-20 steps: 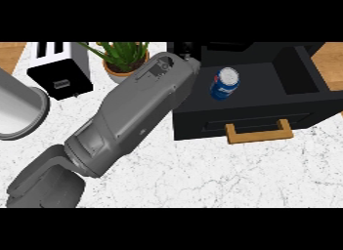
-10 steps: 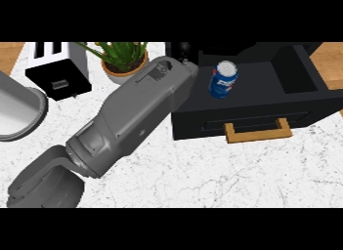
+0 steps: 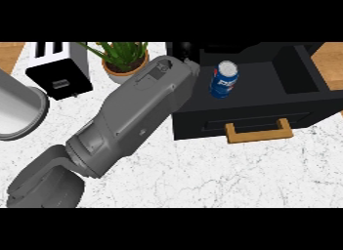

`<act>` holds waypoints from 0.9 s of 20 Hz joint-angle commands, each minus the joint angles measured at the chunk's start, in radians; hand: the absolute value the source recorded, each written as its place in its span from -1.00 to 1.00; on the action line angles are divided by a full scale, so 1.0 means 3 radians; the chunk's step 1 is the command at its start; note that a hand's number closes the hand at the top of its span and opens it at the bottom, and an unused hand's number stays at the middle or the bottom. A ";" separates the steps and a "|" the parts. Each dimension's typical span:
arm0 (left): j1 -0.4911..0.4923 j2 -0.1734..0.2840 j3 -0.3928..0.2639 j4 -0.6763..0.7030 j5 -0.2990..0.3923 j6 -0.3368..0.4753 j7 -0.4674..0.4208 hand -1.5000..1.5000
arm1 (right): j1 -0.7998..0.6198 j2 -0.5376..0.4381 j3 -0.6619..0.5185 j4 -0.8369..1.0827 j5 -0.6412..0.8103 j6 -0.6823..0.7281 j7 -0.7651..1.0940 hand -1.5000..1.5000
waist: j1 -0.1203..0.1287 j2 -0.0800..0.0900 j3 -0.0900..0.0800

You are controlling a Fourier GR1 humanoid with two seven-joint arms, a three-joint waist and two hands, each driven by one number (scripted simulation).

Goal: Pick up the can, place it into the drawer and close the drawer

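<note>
White marbled counter (image 3: 225,171), wooden floor (image 3: 336,61) beyond, toaster (image 3: 57,68), potted plant (image 3: 123,58), paper towel roll

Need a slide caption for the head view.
Blue can upright in the open black drawer, grey forearm stretched toward it.

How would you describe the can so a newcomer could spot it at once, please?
Find the black drawer with the wooden handle, open at the counter's right. The can stands upright in its left part, the only blue thing there.

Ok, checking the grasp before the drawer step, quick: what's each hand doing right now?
Left hand: only a dark bit shows past the forearm, beside the can; fingers cannot be told.
Right hand: not in view.
</note>
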 commanded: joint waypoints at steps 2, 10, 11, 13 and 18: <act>0.0005 0.0000 0.0043 0.0001 0.0071 -0.0119 -0.0188 -1.00 | -0.0118 -0.0014 0.0136 -0.0321 0.0465 0.0129 -0.0243 -1.00 | 0.0083 -0.0009 -0.0002; -0.0070 0.0000 0.0004 -0.0030 0.0141 -0.0049 -0.0337 -1.00 | -0.0565 -0.0038 0.0658 -0.0317 0.1609 0.0034 -0.0405 -1.00 | 0.0196 -0.0008 -0.0004; -0.0151 0.0000 0.0037 -0.0005 0.0172 0.0046 -0.0256 -1.00 | -0.0517 -0.0001 0.0721 -0.0318 0.1787 0.0068 -0.0505 -1.00 | 0.0193 -0.0016 -0.0002; -0.0142 0.0000 0.0020 -0.0036 0.0188 -0.0010 -0.0204 -1.00 | -0.0625 0.0057 0.1047 -0.0274 0.2221 0.0023 -0.0493 -1.00 | 0.0241 -0.0016 -0.0003; -0.0118 0.0000 0.0056 -0.0015 0.0178 -0.0034 -0.0173 -1.00 | -0.0965 -0.0005 0.1526 0.0113 0.3049 -0.0194 -0.0603 -1.00 | 0.0284 -0.0030 -0.0004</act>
